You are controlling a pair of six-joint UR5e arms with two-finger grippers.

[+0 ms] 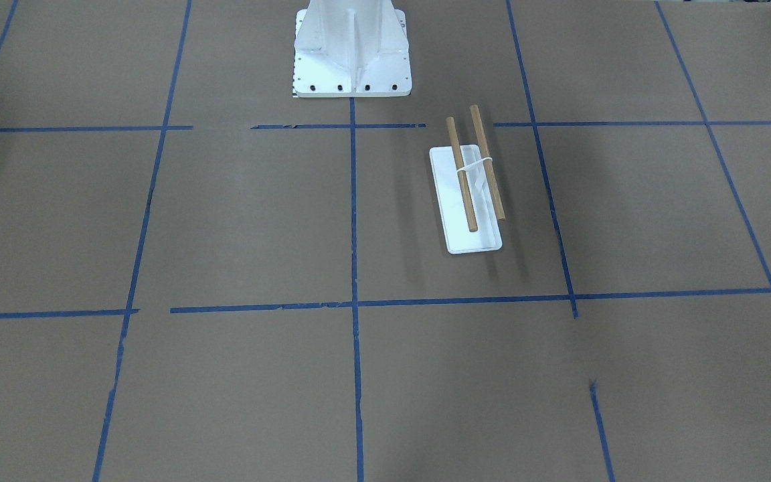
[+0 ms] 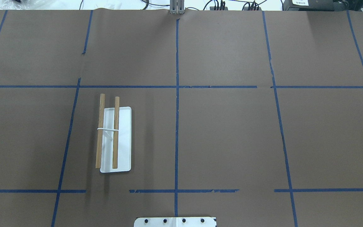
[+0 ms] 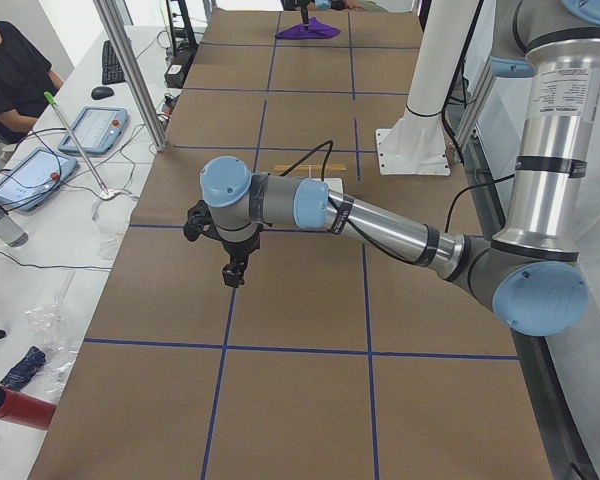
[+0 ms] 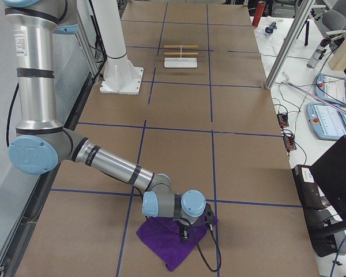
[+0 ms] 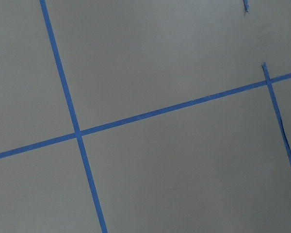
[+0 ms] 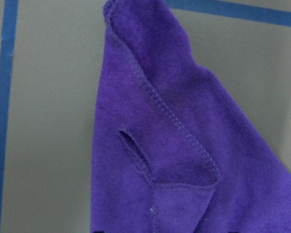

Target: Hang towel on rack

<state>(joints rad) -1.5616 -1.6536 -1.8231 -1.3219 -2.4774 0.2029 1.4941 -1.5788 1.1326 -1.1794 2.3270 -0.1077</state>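
Towel: the purple towel (image 4: pixel 161 245) lies crumpled on the brown-papered table (image 4: pixel 179 150), at the end on my robot's right and just beside blue tape lines (image 4: pixel 248 203). In the right wrist view the cloth fills most of the frame, and a stitched hem is folded over on itself.
Right gripper: the right gripper (image 4: pixel 185 234) points straight down at the middle of the towel, right at the cloth. Its fingers are still wide apart, not yet pinching the cloth.
Left gripper: the left gripper (image 3: pixel 235 278) hangs high over bare paper, pointing down, close to a tape line. The left wrist view gives me only paper and crossing tape, so I cannot tell whether this one is spread or closed.
Rack: the rack (image 2: pixel 123 138) stands on my robot's left half of the table, well apart from the towel, with its white tray-like base flat on the paper.
Dowels: two light-brown dowels (image 2: pixel 116 132) run parallel above the base along its length, joined at mid-length by a white support (image 2: pixel 108 129). The outer dowel overhangs the base's long edge.
Pedestal: the white bolted pedestal (image 1: pixel 352 53) stands at the robot's edge of the table, near the rack.
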